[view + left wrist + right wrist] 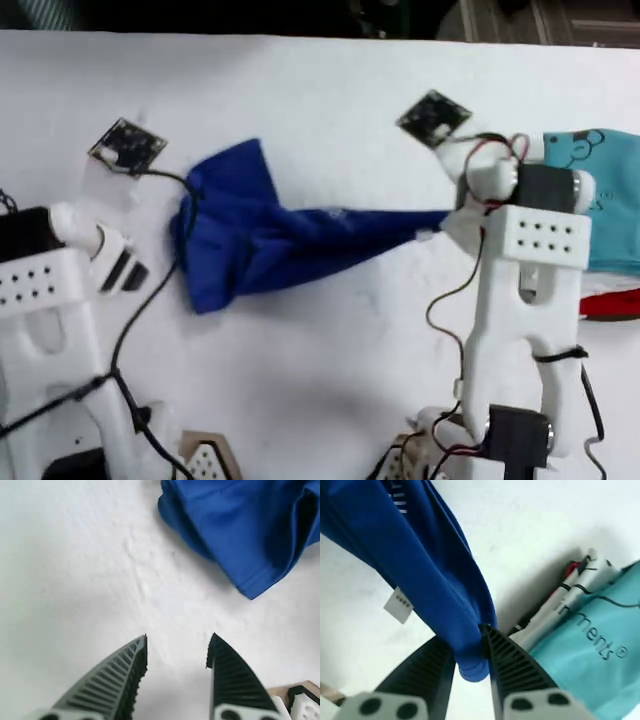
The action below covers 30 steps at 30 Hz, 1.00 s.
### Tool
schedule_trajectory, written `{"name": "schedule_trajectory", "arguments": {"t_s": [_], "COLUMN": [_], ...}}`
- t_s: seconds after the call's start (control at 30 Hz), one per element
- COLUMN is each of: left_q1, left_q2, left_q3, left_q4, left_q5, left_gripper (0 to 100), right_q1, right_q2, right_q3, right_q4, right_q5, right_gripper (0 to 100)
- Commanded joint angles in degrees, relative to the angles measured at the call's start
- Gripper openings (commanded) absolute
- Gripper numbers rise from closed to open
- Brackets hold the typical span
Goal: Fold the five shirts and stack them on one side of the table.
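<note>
Where the table [330, 380] meets its left edge, the left gripper [178, 645] sits low over the bare white surface. Its two ribbed fingers [125, 675] are spread apart with nothing between them.

Just beyond those fingertips, and apart from them, lies a hemmed corner of the blue shirt [250, 235]. The shirt's broad end is crumpled in a heap left of the table's middle, about halfway between the near and far edges. From that heap the cloth narrows into a long drawn-out tail that runs rightward across the middle of the table.

The tail ends in the right gripper [465, 642], whose dark ribbed fingers are pinched on the shirt's narrow end. A small bulge of blue fabric pokes out past the pinch toward the wrist. A little white tag [398, 605] hangs from the shirt just beside the grip. In the high view, the right arm reaches in from the near edge, right of centre.

At the right edge a teal shirt [610, 195] with a dark printed figure lies flat, near the right gripper. A strip of red shirt [612, 303] shows at the right edge on the pile's near side. In the right wrist view a pale cloth [580, 587] with dark lines sticks out from under the teal shirt's edge.
</note>
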Motion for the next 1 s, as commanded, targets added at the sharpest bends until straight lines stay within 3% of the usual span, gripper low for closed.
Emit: {"name": "schedule_trajectory", "arguments": {"t_s": [0.0, 0.13, 0.4, 0.57, 0.73, 0.97], "left_q1": [0.57, 5.67, 23.08, 26.24, 29.58, 26.95], "left_q2": [-3.38, -2.77, 5.49, 14.46, 21.67, 27.91], "left_q3": [-1.93, 0.97, 14.95, 15.38, 15.38, 15.38], "left_q4": [2.37, 2.81, -9.23, -15.47, -16.44, -24.88], "left_q5": [0.26, 0.09, 0.00, 0.00, -0.09, 0.00], "left_gripper": [21, 21, 21, 21, 21, 21], "right_q1": [2.59, 2.33, 1.45, 1.63, 1.63, 1.63], "right_q2": [-2.42, -2.42, -2.86, -2.86, -2.86, -2.86], "right_q3": [-2.20, -2.11, 1.93, 2.46, 2.46, 2.46], "right_q4": [-1.54, -1.54, -1.63, -1.54, -1.71, -1.71], "right_q5": [1.32, 1.41, 1.49, 1.14, 1.14, 1.14], "right_gripper": [1.9, 1.9, 1.9, 1.9, 1.9, 1.9]}}
